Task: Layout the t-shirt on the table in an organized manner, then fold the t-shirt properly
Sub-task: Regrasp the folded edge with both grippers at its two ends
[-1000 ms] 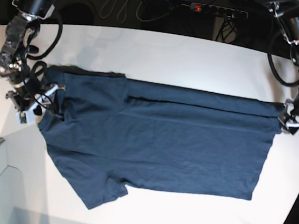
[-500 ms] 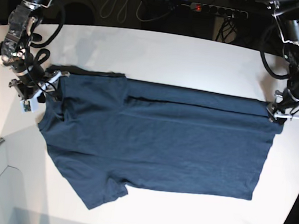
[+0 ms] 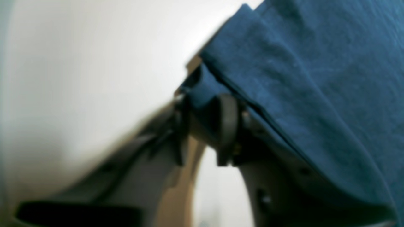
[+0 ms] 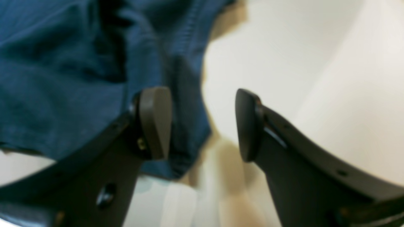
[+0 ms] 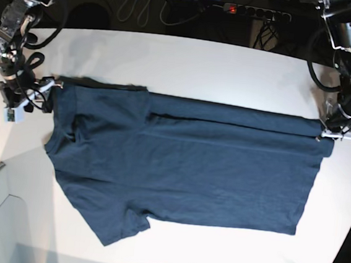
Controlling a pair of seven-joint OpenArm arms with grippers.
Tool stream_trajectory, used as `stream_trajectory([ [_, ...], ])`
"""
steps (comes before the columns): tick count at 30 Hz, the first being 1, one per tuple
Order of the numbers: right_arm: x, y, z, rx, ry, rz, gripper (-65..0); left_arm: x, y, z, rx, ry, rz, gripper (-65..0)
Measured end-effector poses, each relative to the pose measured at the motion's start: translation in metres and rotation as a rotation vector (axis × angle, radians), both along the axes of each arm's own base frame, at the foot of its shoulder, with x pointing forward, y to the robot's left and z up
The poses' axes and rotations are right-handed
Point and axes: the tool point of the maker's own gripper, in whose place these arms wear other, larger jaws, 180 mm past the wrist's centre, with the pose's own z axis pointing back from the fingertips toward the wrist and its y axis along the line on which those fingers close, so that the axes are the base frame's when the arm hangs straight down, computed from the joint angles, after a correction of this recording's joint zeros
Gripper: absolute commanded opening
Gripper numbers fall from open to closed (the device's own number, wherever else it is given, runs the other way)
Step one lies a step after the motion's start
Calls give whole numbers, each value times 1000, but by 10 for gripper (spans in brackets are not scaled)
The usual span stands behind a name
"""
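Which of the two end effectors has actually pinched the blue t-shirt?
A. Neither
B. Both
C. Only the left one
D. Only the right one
A: the left end effector is still closing on a fold of the t-shirt, while the right end effector stands part open with one finger against the cloth edge.

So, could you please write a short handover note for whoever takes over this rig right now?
Left gripper: still closing on the t-shirt's folded hem corner, as the left wrist view shows.
Right gripper: open, at the shirt's edge on the opposite end, one finger against the cloth, nothing held.
The t-shirt lies spread lengthwise on the table, with its far side already folded over in a long band.
Done: layout, first lengthwise fold.
Left: grip with both grippers, then probably fold the near side and sleeve in, and fold across.
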Motion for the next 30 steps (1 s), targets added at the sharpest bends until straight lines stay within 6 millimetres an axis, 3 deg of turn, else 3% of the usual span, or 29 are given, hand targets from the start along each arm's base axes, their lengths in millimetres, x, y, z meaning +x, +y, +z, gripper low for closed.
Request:
stream_trajectory([
  [1, -1, -4, 1, -1, -2, -12, -321, 0, 0, 0, -1, 0, -1, -635],
  [2, -2, -6, 1, -3, -2, -16, -321, 0, -1, 0, -2, 2, 0, -650],
  [11, -26, -1, -12, -10, 53, -4, -321, -1, -1, -1, -5, 6, -2, -648],
  [15, -26, 4, -12, 1, 44, -1, -321, -1, -1, -1, -5, 6, -2, -648],
  [19, -36, 19, -24, 11, 86, 40, -321, -1, -1, -1, -5, 6, -2, -648],
  [30, -34, 31, -20, 6, 77, 74, -320, -1, -1, -1, -5, 6, -2, -648],
])
